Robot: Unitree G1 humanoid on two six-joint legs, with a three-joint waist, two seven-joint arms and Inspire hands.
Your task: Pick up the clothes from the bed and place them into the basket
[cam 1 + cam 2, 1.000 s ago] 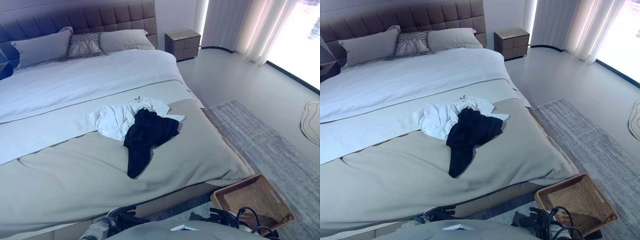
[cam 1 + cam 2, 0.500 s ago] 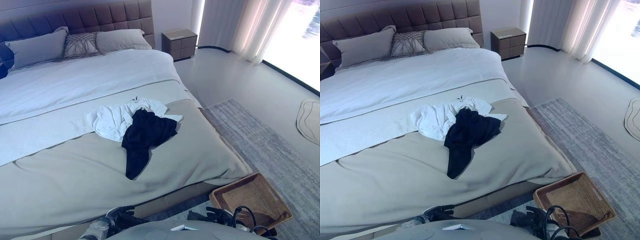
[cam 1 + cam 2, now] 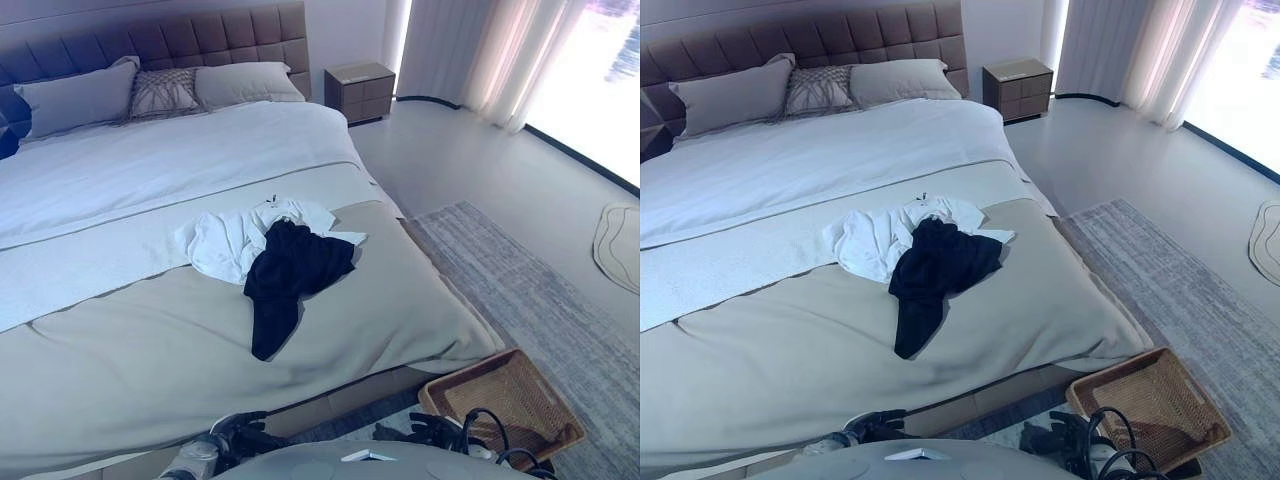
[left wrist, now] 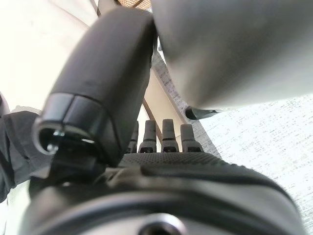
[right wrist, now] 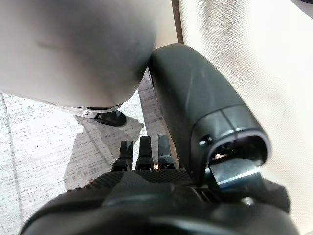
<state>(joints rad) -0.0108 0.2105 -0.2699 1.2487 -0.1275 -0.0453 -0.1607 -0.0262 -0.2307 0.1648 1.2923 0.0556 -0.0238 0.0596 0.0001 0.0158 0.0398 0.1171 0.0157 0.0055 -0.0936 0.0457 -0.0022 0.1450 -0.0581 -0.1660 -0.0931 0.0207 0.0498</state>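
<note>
A white garment (image 3: 228, 240) and a black garment (image 3: 288, 272) lie in a heap on the middle of the bed (image 3: 150, 340), the black one partly over the white one. A brown woven basket (image 3: 505, 405) stands on the rug by the bed's near right corner. My left hand (image 3: 240, 436) hangs low below the bed's near edge, its fingers (image 4: 164, 139) straight and holding nothing. My right hand (image 3: 425, 432) hangs low just left of the basket, its fingers (image 5: 142, 152) straight and empty. Both hands are far from the clothes.
Pillows (image 3: 160, 88) lean on the padded headboard at the back. A nightstand (image 3: 360, 90) stands right of the bed, with curtains (image 3: 470, 50) beyond it. A grey rug (image 3: 540, 290) covers the floor on the right; a small round mat (image 3: 618, 245) lies at the far right.
The whole view has shifted a little; the clothes, the basket and both hands stay where they were.
</note>
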